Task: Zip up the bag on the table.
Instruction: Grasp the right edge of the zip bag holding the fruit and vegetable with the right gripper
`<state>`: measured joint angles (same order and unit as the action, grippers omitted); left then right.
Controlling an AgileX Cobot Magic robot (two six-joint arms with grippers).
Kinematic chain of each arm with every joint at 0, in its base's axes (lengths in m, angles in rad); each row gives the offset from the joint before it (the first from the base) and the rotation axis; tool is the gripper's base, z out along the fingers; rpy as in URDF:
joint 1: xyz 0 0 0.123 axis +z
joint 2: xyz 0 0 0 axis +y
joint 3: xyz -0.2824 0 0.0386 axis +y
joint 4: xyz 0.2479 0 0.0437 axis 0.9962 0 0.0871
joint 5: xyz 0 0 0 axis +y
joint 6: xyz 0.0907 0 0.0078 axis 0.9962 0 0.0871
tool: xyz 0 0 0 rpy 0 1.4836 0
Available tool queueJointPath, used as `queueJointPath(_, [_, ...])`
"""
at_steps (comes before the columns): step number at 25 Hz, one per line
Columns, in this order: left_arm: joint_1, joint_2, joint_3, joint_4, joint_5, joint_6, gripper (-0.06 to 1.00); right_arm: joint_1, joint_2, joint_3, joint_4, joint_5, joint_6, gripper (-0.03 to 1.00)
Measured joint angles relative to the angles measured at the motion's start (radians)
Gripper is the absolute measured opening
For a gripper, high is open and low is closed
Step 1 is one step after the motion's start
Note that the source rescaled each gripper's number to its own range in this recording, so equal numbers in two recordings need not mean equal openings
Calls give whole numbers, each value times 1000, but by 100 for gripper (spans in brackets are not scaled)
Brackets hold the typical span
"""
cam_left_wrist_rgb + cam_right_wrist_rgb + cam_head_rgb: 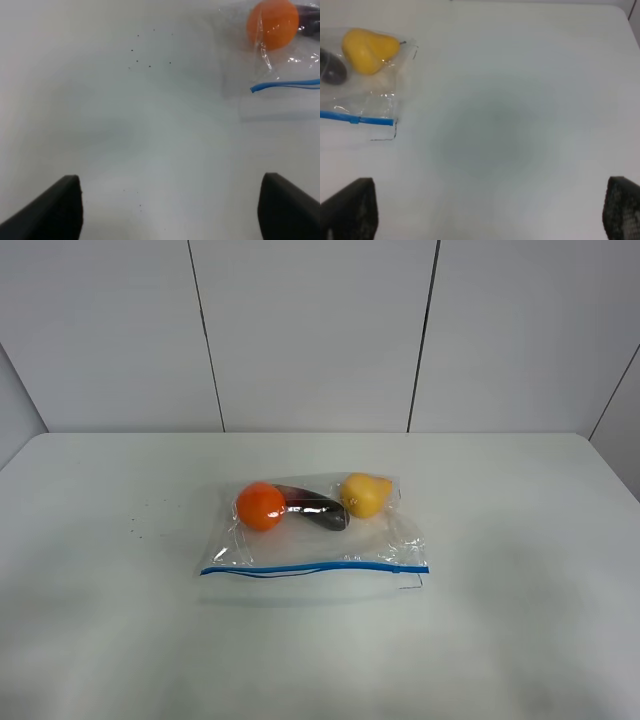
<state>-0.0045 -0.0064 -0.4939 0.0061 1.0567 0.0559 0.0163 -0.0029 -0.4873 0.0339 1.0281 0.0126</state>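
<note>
Pale grey wall (pixel 320 330) at back, split into panels by thin dark vert. seams (pixel 206 335).

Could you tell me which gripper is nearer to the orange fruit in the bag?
Left. The left gripper is short of the orange fruit, which shows in its wrist view. The right gripper is off the bag's opposite end, by the yellow fruit.

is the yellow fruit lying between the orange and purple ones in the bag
No, the dark purple fruit lies between the orange fruit and the yellow fruit.

Wrist views crop the bag (pixel 292 62); whether it is sealed seems unclear.
</note>
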Motion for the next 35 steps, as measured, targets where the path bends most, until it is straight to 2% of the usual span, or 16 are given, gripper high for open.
queueJointPath(12, [0, 0, 0, 0, 0, 0, 98, 0, 20, -17, 0, 1, 0, 100])
queueJointPath(17, [0, 0, 0, 0, 0, 0, 98, 0, 258, -147, 12, -4, 0, 100])
queueJointPath(23, [0, 0, 0, 0, 0, 0, 98, 0, 633, -306, 55, -69, -1, 100])
queueJointPath(26, [0, 0, 0, 0, 0, 0, 98, 0, 811, -348, 112, -138, -39, 100])
queueJointPath(32, [0, 0, 0, 0, 1, 0, 98, 0, 1131, -360, 293, -299, -191, 100])
queueJointPath(35, [0, 0, 0, 0, 1, 0, 98, 0, 1262, -360, 395, -340, -282, 100])
